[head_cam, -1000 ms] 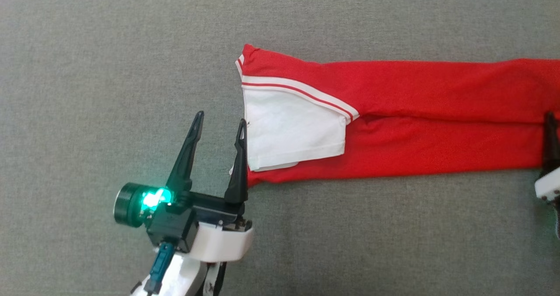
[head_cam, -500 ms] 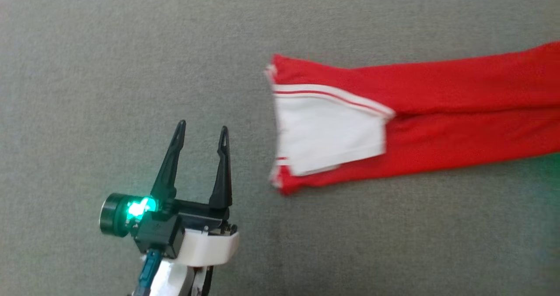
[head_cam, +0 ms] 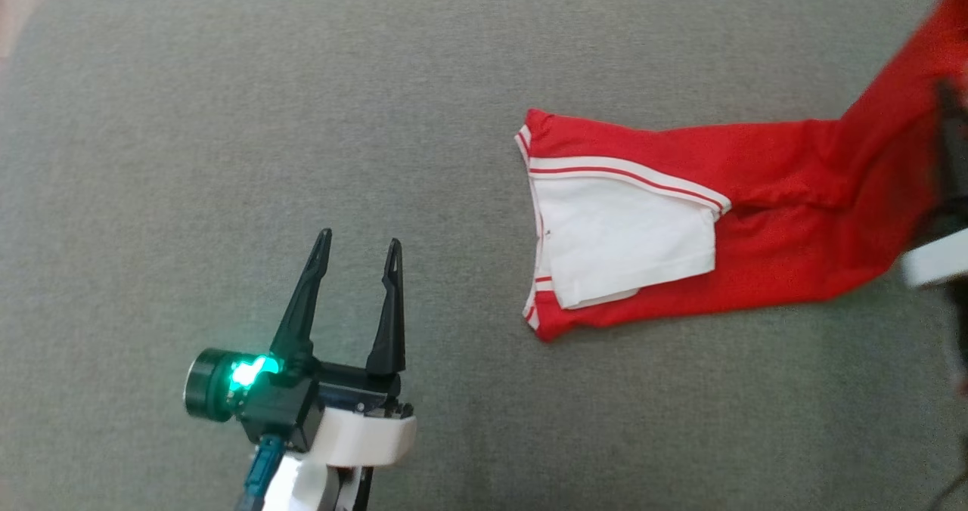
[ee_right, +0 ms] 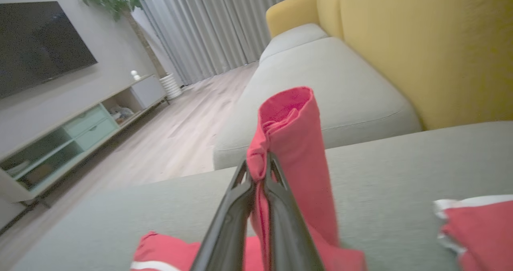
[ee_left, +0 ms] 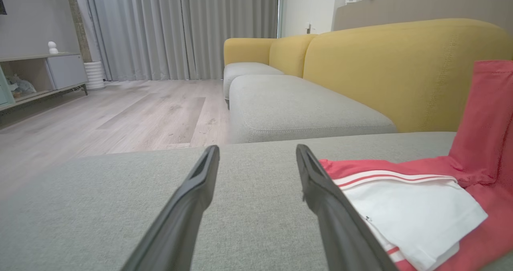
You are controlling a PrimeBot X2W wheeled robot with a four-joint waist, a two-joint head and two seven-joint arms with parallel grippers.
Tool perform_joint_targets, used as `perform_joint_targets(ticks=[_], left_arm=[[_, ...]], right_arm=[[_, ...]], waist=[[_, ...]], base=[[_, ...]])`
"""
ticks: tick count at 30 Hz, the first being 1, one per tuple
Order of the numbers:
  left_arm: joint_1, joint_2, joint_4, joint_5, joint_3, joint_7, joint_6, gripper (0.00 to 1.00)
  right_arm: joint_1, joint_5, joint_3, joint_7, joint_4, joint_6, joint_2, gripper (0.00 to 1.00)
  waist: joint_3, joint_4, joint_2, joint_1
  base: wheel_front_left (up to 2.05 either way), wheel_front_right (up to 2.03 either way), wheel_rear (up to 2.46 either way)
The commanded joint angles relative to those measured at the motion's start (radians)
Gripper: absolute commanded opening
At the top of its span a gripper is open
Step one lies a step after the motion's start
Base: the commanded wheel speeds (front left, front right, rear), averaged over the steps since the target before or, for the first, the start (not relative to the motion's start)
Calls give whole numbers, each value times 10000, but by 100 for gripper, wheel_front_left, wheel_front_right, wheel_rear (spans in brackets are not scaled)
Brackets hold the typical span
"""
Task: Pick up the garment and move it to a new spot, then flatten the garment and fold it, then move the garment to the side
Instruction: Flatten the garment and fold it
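The garment (head_cam: pixel 764 254) is red with a white panel and striped trim, folded into a long band on the grey cushion (head_cam: pixel 227 118). Its left end lies flat. The right end rises off the cushion, pinched in my right gripper (head_cam: pixel 951 118) at the head view's right edge. In the right wrist view that gripper (ee_right: pixel 258 162) is shut on a bunched fold of red garment (ee_right: pixel 296 142) that stands above the fingertips. My left gripper (head_cam: pixel 359 239) stands open and holds nothing, well left of the garment's left end. In the left wrist view, the garment (ee_left: pixel 421 207) lies to the right of my left gripper (ee_left: pixel 256 150).
A yellow backrest (ee_left: pixel 400 62) runs behind the cushion, with another grey seat (ee_left: pixel 296 106) beyond. Wood floor (ee_left: pixel 120 114) and a low TV console (ee_right: pixel 80 130) lie past the cushion's edge. The cushion's rounded corner (head_cam: pixel 23 12) shows at the head view's top left.
My right gripper has shut on the garment's right end and lifted it, while the garment's left end stayed put on the cushion and my left gripper stayed open. The head camera has shifted too.
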Motion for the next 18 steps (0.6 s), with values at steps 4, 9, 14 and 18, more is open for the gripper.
perform_joint_targets(ticks=[4,9,14,18], left_arm=[[-56,-184,-205,71,517,-51,-205,100],[-88,-341,-101,143,577,-51,-429,100],[-108,-456,24,186,618,-51,-585,100],[-105,-515,75,205,703,-51,-660,100]], right_arm=[[93,-147,771,643,-1404,-7,1089,0],[35,-618,1897,932,-1437,-7,2529,0],[27,-829,3026,838,-795,-7,3000,3],[-22,-632,3680,577,-445,-7,3127,100]], waist=[[-6,308,-1,1],[30,581,-1,1],[87,783,-1,1],[129,835,-1,1]], base=[[0,0,0],[0,0,0],[0,0,0],[0,0,0]])
